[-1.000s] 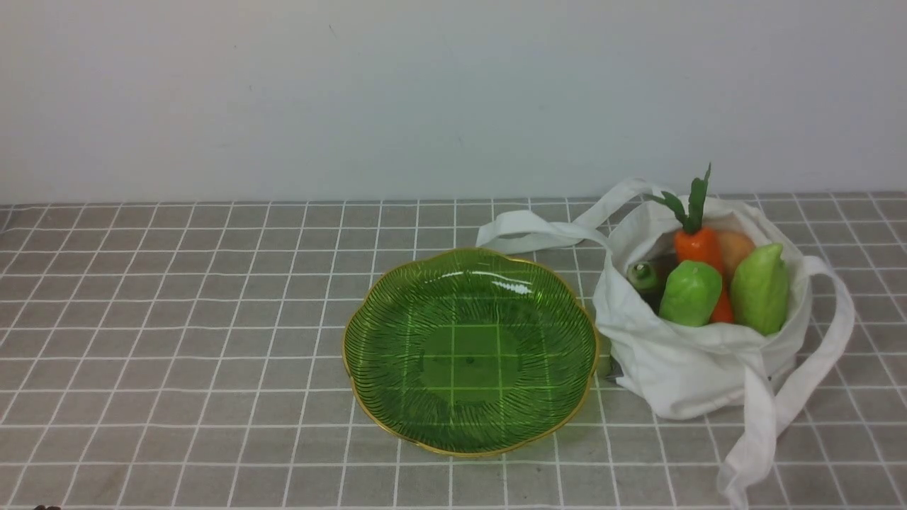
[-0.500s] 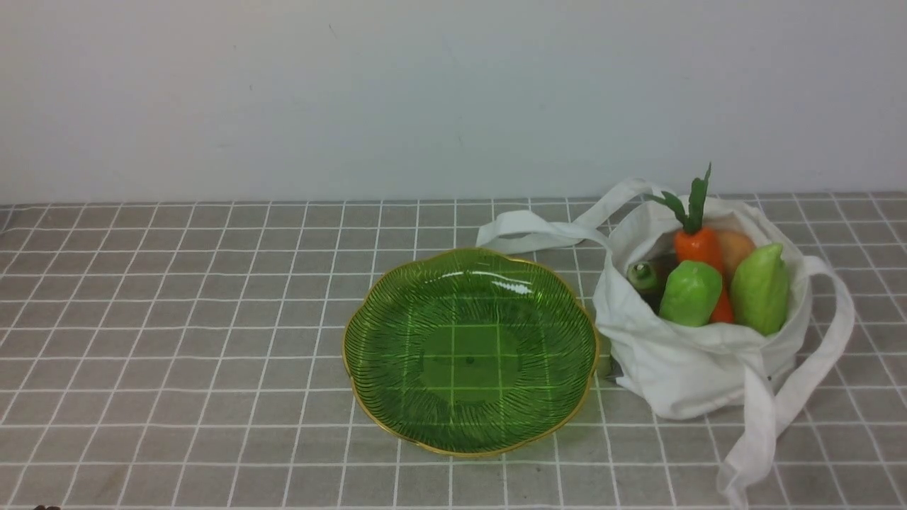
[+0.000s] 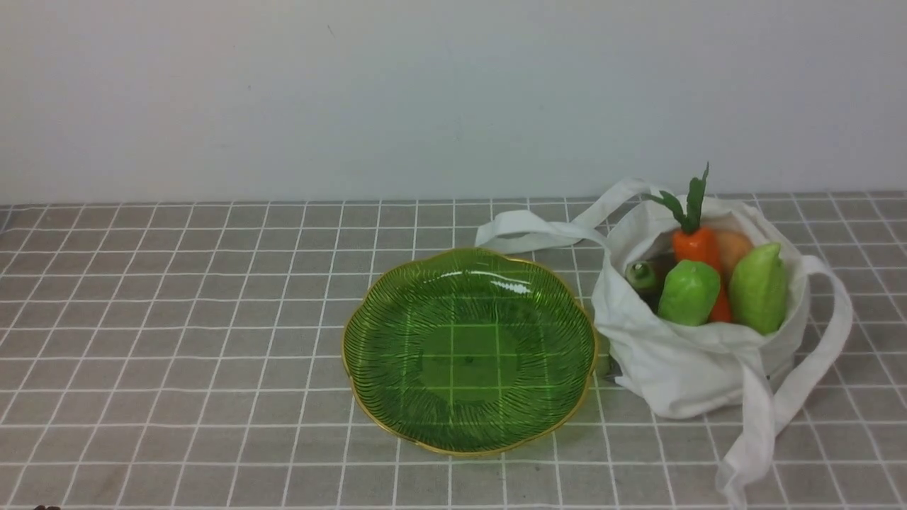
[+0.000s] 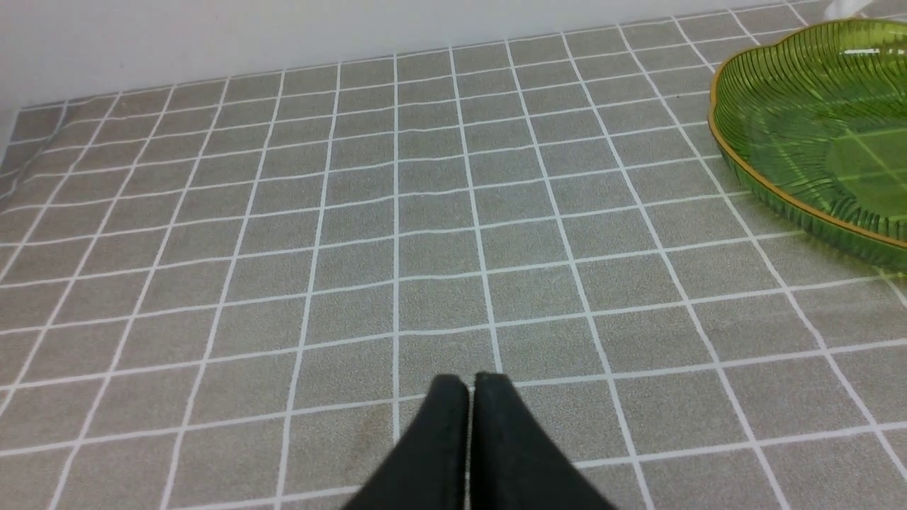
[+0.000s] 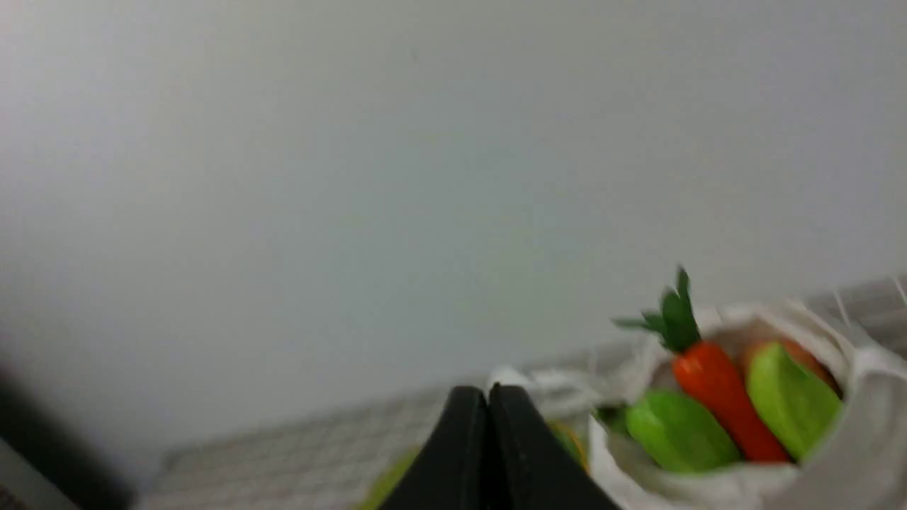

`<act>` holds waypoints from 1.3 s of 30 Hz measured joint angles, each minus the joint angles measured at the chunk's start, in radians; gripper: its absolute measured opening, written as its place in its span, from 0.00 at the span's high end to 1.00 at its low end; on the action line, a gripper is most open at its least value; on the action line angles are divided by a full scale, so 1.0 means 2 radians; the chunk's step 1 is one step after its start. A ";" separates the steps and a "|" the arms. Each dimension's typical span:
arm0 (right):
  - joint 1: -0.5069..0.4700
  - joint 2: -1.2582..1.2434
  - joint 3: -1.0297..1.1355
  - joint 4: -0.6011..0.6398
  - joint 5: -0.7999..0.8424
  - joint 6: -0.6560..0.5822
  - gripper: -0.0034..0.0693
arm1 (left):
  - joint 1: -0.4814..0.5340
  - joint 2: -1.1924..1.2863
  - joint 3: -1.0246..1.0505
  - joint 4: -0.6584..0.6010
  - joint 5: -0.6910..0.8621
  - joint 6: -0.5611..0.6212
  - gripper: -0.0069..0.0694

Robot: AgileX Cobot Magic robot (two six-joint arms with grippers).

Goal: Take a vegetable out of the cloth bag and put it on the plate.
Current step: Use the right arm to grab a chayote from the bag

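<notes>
The white cloth bag (image 3: 698, 368) stands at the right of the table, open at the top. The bright green vegetable (image 3: 689, 293) stands in its mouth, left of a paler pointed one; it also shows in the right wrist view (image 5: 679, 431). The green glass plate (image 3: 368, 397) with a gold rim lies empty just left of the bag, and its edge shows in the left wrist view (image 4: 751, 170). My left gripper (image 4: 471, 378) is shut and empty over bare cloth, left of the plate. My right gripper (image 5: 487, 388) is shut and empty, short of the bag. Neither arm shows in the front view.
An orange carrot (image 3: 698, 248) with green leaves, a pale yellow-green pointed vegetable (image 3: 759, 289), a small dark green piece (image 3: 641, 275) and an orange-tan item share the bag. A long strap (image 3: 769, 432) trails toward the front edge. A grey checked cloth (image 3: 177, 340) covers the table; a white wall stands behind.
Nothing on the table has moved in the front view; the picture has only shifted a few pixels.
</notes>
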 joint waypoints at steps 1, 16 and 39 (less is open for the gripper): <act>0.000 0.047 -0.017 -0.030 0.060 0.000 0.98 | 0.000 0.000 0.000 0.000 0.000 0.000 0.92; 0.025 0.428 -0.136 -0.077 0.035 -0.070 0.77 | 0.000 0.000 0.000 0.000 0.000 0.000 0.92; 0.074 0.714 -0.259 -0.082 -0.084 -0.123 0.07 | 0.000 0.000 0.000 0.000 0.000 0.000 0.92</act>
